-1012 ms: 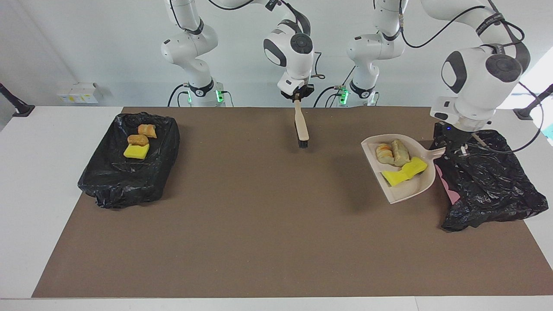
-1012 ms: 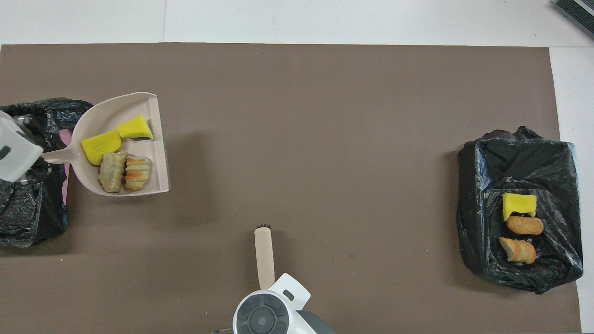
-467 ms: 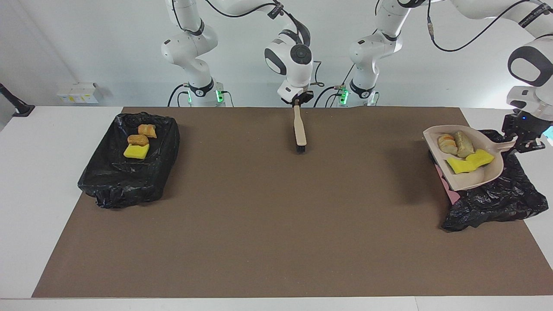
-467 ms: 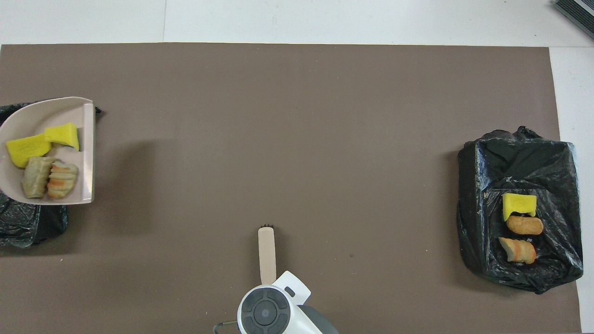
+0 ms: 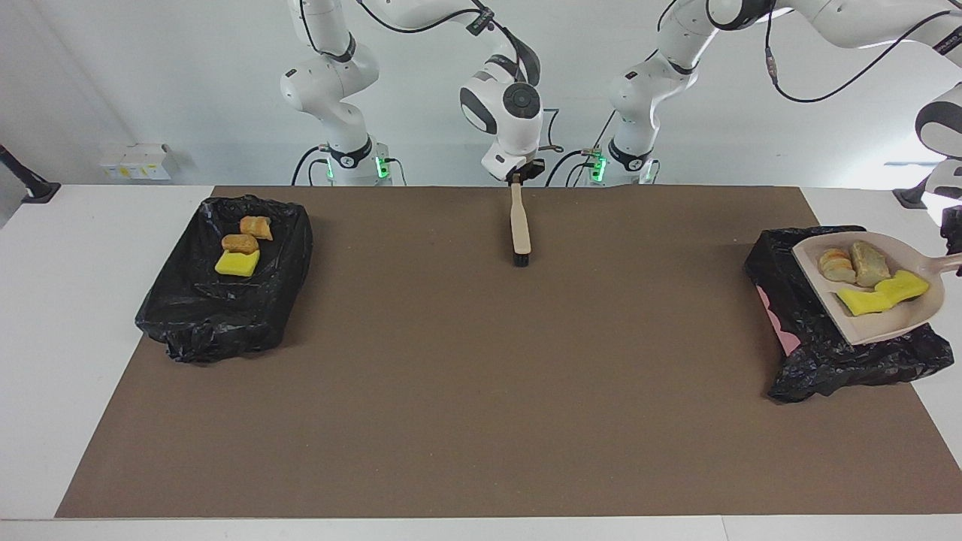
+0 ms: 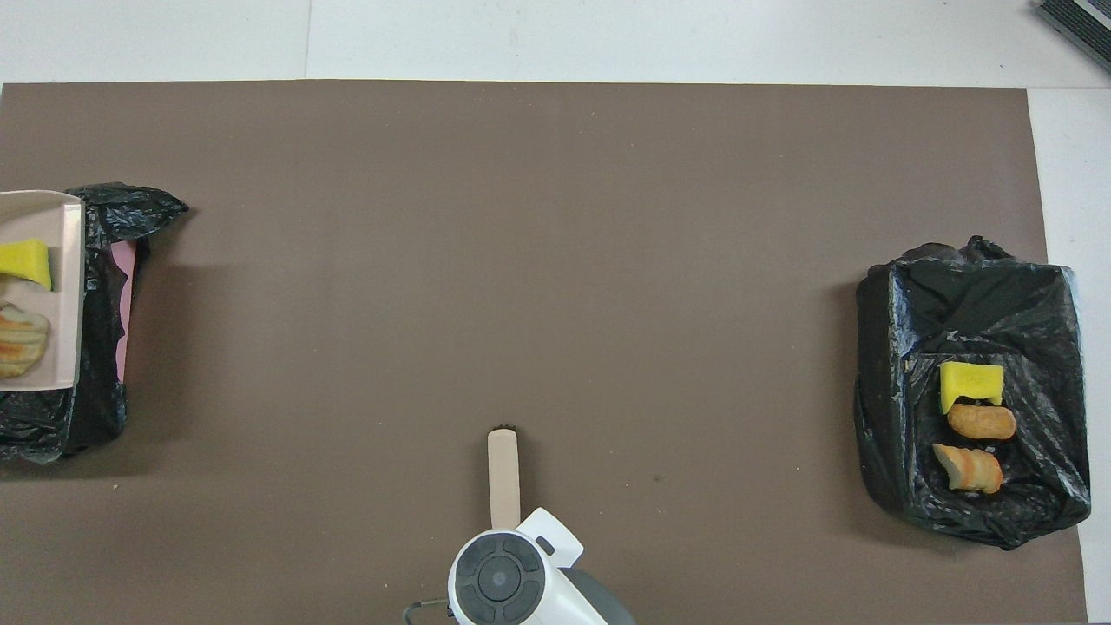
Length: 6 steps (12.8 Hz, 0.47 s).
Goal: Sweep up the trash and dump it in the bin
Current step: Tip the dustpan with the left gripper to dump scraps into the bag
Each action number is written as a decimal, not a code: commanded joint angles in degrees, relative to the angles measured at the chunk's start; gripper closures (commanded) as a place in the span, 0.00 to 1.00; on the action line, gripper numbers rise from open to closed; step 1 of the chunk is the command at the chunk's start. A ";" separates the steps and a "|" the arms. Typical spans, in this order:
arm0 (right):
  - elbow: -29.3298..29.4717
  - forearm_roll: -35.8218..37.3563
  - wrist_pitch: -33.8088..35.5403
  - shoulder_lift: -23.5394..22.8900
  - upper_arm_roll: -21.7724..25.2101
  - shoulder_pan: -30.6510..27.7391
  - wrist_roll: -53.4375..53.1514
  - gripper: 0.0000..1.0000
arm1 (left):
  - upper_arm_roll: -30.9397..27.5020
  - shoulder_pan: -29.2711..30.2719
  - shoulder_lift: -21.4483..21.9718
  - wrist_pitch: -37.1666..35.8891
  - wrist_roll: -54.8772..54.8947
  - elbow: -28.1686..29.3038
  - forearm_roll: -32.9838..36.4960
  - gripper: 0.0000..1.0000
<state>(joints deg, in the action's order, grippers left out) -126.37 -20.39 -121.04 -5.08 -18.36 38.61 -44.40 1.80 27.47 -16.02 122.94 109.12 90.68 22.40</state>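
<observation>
Three trash pieces (image 5: 240,252) already lie in one black-lined bin (image 5: 225,300). My left gripper (image 5: 956,252) pinches the beige plastic dustpan (image 5: 872,300), four pieces undumped; my right gripper (image 5: 517,179) pinches the beige brush (image 5: 518,225).

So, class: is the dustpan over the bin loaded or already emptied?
Loaded: the dustpan carries four trash pieces, over the bin.

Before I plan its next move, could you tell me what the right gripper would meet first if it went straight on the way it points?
The right gripper points down along the brush it holds. Going straight on, the bristles would probably meet the brown mat first; nothing else shows in that line.
</observation>
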 commanded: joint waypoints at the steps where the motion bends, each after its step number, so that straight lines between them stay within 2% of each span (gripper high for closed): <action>1: -1.16 -2.02 -2.79 0.33 -0.10 -0.55 2.21 0.67 | 0.49 -0.75 2.03 1.70 -7.75 3.96 8.32 1.00; 2: -1.16 -2.02 -2.88 0.16 -0.10 -0.64 2.12 0.63 | 0.49 -2.41 3.09 1.43 -10.31 5.37 14.89 1.00; 3: -0.99 -2.02 -3.23 -0.02 0.07 -0.72 1.69 0.52 | 0.49 -2.77 3.97 1.43 -13.38 6.69 20.70 1.00; 6: 0.59 -1.06 -4.11 -0.90 0.42 -2.65 2.03 0.42 | 0.49 -2.86 6.78 1.34 -19.90 10.38 30.39 1.00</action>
<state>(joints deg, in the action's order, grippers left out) -126.49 -20.49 -123.26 -5.26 -17.92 38.00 -44.39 2.90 24.94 -13.57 123.47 92.26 96.17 47.64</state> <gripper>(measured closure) 0.511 0.687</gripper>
